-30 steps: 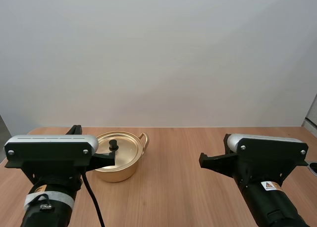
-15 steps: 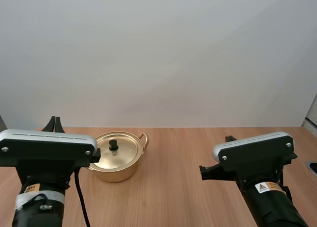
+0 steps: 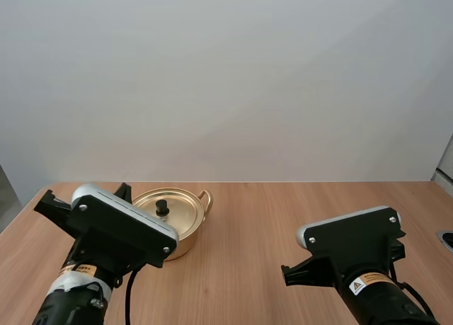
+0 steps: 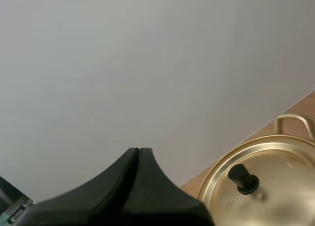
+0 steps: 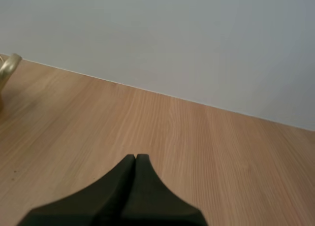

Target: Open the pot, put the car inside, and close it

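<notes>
A gold pot [image 3: 190, 234] stands on the wooden table at the left, its lid [image 3: 177, 213] on and a black knob [image 3: 162, 206] on top. My left arm [image 3: 120, 229] hangs in front of the pot and covers part of its near side. In the left wrist view my left gripper [image 4: 139, 151] is shut on nothing, its fingers one dark wedge, with the lid [image 4: 275, 186] and knob [image 4: 242, 178] close beside and below it. My right gripper [image 5: 135, 157] is also shut on nothing, above bare wood, with the pot's handle [image 5: 7, 66] far off to its side.
The wooden table [image 3: 248, 219] runs back to a plain grey wall. My right arm [image 3: 350, 247] sits at the front right, well away from the pot. A loop handle [image 3: 206, 197] sticks out of the pot's right side.
Both arms have tipped and shifted: the left one now slants in front of the pot, the right one has dropped lower and nearer the front. The pot has stayed put.
</notes>
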`<state>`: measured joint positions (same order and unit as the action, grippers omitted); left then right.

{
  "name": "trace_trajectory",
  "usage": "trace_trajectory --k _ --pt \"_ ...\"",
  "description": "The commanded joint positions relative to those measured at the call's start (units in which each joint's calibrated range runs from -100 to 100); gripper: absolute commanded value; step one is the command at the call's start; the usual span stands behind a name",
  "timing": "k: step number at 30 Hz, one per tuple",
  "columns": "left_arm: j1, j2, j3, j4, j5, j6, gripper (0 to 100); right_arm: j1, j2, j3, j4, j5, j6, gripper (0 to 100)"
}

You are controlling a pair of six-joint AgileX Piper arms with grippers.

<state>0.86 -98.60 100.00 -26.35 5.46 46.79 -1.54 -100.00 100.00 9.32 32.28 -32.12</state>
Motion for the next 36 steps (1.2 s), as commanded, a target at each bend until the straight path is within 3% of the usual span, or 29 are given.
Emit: trace_trajectory --k 1,6,13,17,36 --pt "0.03 0.0 0.0 5.5 1.3 -17.5 0 0.0 0.0 0.0 -2.4 -0.2 24.3 0" --pt "0.03 0.0 0.0 5.6 1.8 -36.3 0 0.0 0.0 0.0 -2.7 -0.4 24.3 0" --pt "0.03 0.0 0.0 11.2 19.7 -39.9 0 0.0 0.0 0.0 -7.1 -0.4 24.3 0" --pt "0.03 0.0 0.0 14.8 22.5 -48.8 0 0.0 0.0 0.0 -7.6 -0.6 24.3 0" --pt "0.03 0.0 0.0 16.4 21.3 -49.3 0 0.0 0.0 0.0 -7.6 -1.3 24.3 0"
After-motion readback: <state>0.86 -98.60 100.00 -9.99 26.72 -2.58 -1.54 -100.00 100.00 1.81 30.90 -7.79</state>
